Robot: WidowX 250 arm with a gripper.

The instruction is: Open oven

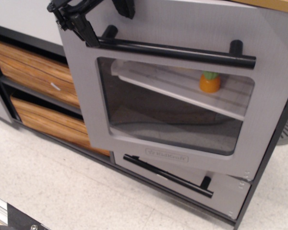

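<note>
The grey oven's door (182, 24) hangs swung outward at the left, partly open, hinged at the right. Its long black bar handle (182, 50) runs across the top, above the clear window (173, 120). The KidKraft logo (166, 154) sits below the window. Inside is a white shelf (182, 86) with an orange and green toy (210, 83). My black gripper (110, 28) is at the handle's left end. Its fingers are spread wide. One finger (84, 31) touches the bar's left end and the other (126, 7) is above it.
A smaller grey drawer (225, 194) with a black bar handle (168, 176) sits under the oven. Two wood-grain drawers (33, 72) (48, 122) are to the left. A speckled white floor (62, 191) lies in front. A black frame post (269, 153) borders the oven's right side.
</note>
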